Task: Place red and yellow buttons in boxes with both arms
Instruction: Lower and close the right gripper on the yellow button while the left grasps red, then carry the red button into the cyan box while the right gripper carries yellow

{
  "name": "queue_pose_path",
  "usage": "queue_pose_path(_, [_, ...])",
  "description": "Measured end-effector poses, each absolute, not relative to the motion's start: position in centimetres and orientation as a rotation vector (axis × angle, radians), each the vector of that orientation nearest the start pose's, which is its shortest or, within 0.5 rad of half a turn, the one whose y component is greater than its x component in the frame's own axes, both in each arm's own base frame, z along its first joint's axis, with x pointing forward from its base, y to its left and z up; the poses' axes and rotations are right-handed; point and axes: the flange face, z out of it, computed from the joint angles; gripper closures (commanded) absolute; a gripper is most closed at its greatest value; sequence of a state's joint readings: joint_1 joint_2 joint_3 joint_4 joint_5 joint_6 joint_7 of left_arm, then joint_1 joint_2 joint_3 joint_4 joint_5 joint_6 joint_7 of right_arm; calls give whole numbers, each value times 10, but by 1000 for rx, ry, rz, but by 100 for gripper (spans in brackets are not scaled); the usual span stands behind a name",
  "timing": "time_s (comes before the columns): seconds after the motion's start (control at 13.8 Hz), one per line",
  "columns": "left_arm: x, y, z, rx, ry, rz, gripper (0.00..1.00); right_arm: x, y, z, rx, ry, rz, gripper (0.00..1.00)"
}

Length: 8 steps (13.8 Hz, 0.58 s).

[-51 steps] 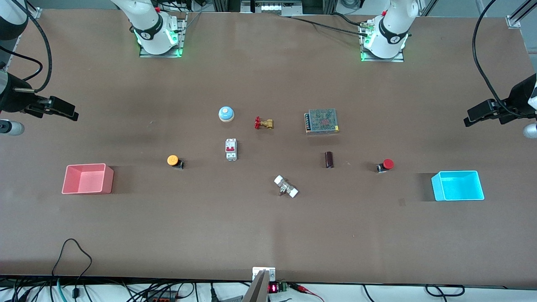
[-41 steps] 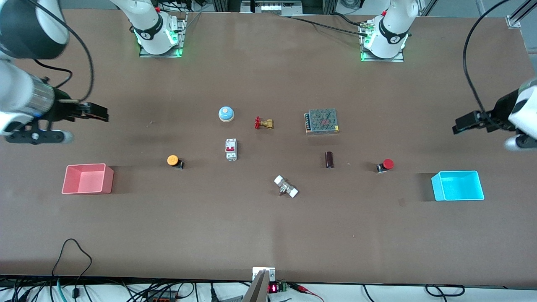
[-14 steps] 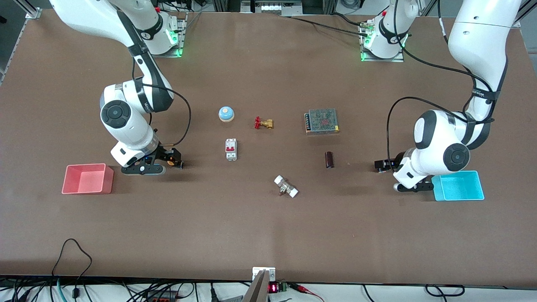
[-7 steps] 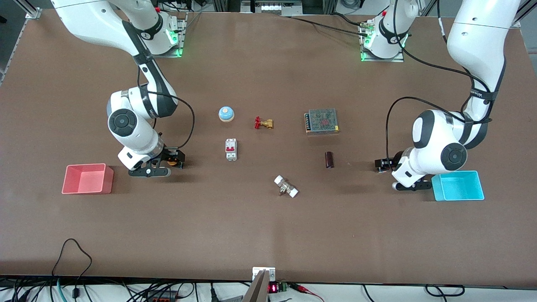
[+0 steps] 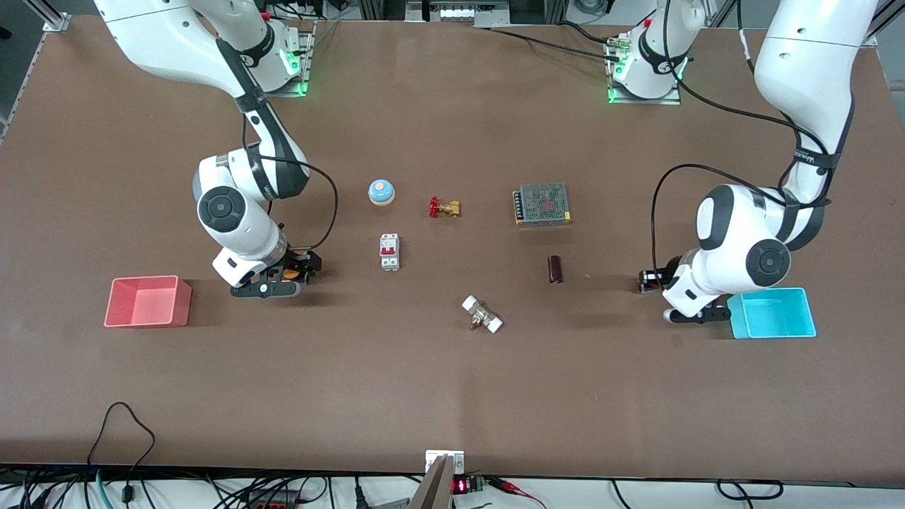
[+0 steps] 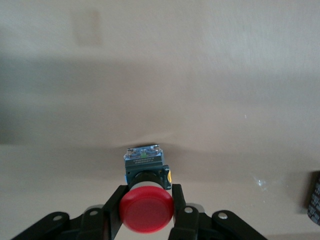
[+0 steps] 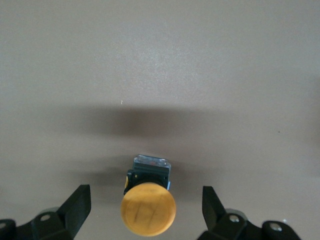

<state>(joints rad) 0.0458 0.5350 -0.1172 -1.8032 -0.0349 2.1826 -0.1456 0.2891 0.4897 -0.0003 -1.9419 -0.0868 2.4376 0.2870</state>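
The red button (image 6: 146, 213) lies on the table beside the cyan box (image 5: 772, 313). My left gripper (image 6: 146, 211) is low over it, with both fingers (image 6: 178, 207) pressed against the sides of its red cap; in the front view the left gripper (image 5: 654, 277) hides most of it. The orange-yellow button (image 7: 148, 209) lies on the table between the wide-open fingers (image 7: 77, 205) of my right gripper (image 7: 145, 209), which do not touch it. In the front view the right gripper (image 5: 291, 268) covers it, a short way from the pink-red box (image 5: 147, 302).
Mid-table stand a blue dome (image 5: 381, 191), a brass valve (image 5: 445, 208), a grey mesh-topped unit (image 5: 542, 204), a white breaker (image 5: 389, 252), a dark cylinder (image 5: 555, 269) and a white fitting (image 5: 482, 314). Both boxes hold nothing.
Both arms swung in from the table ends and came down onto the buttons. In the last second the right gripper slid over the yellow button; the left hand closed on the red one.
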Motion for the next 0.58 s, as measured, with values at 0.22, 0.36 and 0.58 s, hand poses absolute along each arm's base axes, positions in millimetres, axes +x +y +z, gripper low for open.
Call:
queue_pose_path(0.22, [645,11,293,-3175,-272,106,82,599,178,231,-3191,-109,-43,9])
queue_pose_path(0.36, [649,50,326,-3171,-304,11,82,599,177,230,-3190,-133,-40,13])
queue_pose_path(0.58, [656,101,359,-3168,-262,-101,81,598,177,227,-3191,-148,-31,31])
